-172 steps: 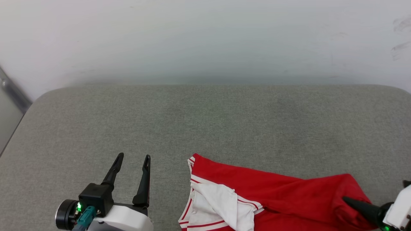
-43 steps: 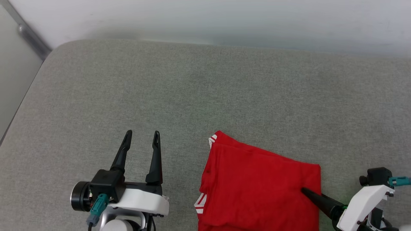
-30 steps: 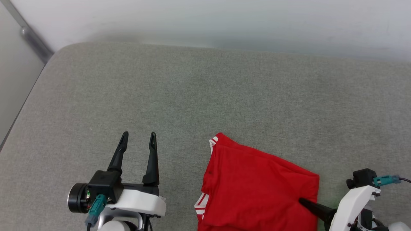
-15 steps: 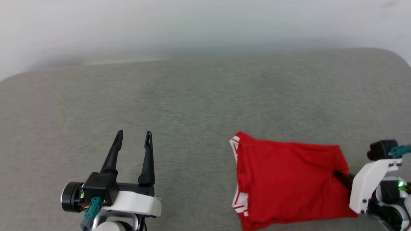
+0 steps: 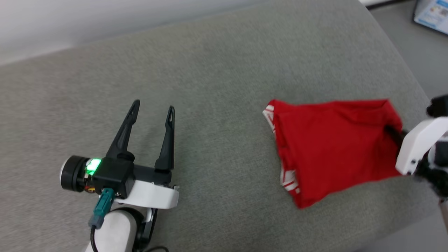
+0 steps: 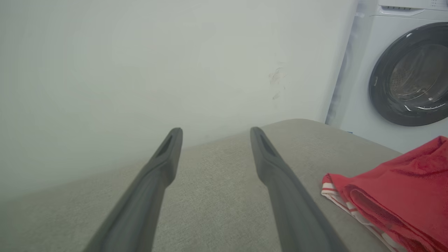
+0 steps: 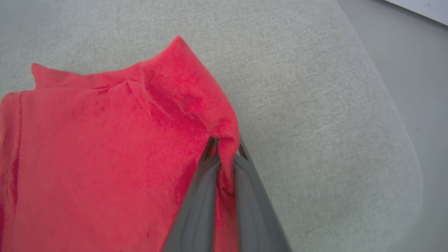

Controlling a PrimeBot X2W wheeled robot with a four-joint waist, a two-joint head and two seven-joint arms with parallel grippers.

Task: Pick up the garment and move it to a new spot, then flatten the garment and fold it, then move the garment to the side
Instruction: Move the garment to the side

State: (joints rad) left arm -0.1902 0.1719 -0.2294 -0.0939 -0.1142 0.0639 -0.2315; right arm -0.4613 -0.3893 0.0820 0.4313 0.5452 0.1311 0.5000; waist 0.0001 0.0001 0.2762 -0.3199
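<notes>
The folded red garment is at the right of the head view on the grey cushion, near the cushion's right edge, and a white striped hem shows on its left side. The right gripper has its two fingers pressed together on a pinch of the cloth at the garment's right border. The left gripper is at the lower left of the head view, well apart from the garment, its fingers spread wide and holding nothing.
</notes>
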